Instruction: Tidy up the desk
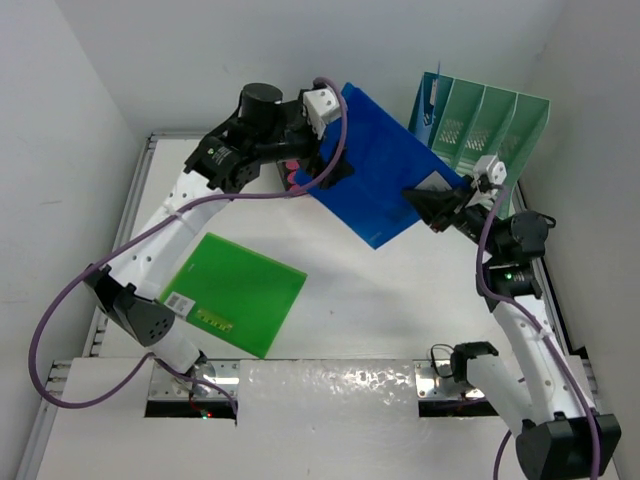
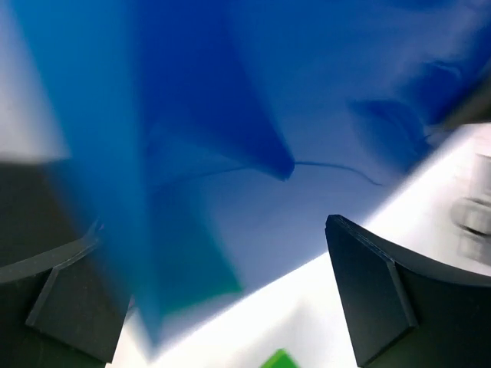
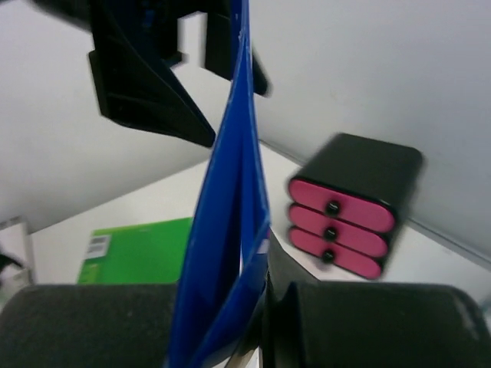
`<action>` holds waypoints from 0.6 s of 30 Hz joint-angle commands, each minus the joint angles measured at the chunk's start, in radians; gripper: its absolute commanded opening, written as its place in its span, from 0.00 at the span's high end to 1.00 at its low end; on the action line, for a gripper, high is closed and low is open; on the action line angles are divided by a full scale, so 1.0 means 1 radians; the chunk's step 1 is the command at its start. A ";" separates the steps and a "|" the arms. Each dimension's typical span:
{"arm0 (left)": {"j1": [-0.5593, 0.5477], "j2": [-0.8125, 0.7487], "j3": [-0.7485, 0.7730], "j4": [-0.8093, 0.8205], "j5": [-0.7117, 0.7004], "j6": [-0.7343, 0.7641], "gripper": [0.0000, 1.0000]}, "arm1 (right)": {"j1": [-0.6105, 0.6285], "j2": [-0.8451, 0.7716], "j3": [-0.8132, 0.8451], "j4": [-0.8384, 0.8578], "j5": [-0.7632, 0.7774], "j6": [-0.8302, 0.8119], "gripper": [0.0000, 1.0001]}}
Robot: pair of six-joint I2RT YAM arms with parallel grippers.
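A blue folder (image 1: 385,165) hangs tilted above the white desk (image 1: 390,300). My right gripper (image 1: 432,205) is shut on its right corner; in the right wrist view the folder (image 3: 230,215) stands on edge, pinched between the jaws of the gripper (image 3: 257,295). My left gripper (image 1: 335,172) is at the folder's left edge. In the left wrist view this gripper (image 2: 230,307) has its jaws wide apart, and the blurred folder (image 2: 230,115) passes over the left finger (image 2: 69,307) without being clamped. A green folder (image 1: 237,290) lies flat on the desk at the left.
A green slotted file rack (image 1: 485,125) stands at the back right. A black box with three pink drawers (image 3: 353,207) sits at the back, mostly hidden under the left arm in the top view. White walls close in on three sides.
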 commanded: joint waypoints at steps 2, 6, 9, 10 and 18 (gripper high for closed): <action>0.013 -0.012 0.043 0.058 -0.456 0.000 0.01 | 0.001 -0.034 0.101 -0.342 0.313 -0.184 1.00; 0.020 -0.047 0.025 0.042 -0.519 0.031 0.01 | -0.001 -0.042 0.172 -0.552 0.439 -0.255 1.00; 0.020 -0.065 -0.019 0.032 -0.536 0.045 0.00 | -0.001 -0.048 0.178 -0.619 0.490 -0.271 1.00; 0.020 -0.070 -0.032 0.038 -0.541 0.048 0.00 | -0.001 -0.048 0.178 -0.629 0.485 -0.272 1.00; 0.020 -0.079 -0.085 0.060 -0.547 0.073 0.00 | -0.001 -0.059 0.278 -0.862 0.501 -0.331 1.00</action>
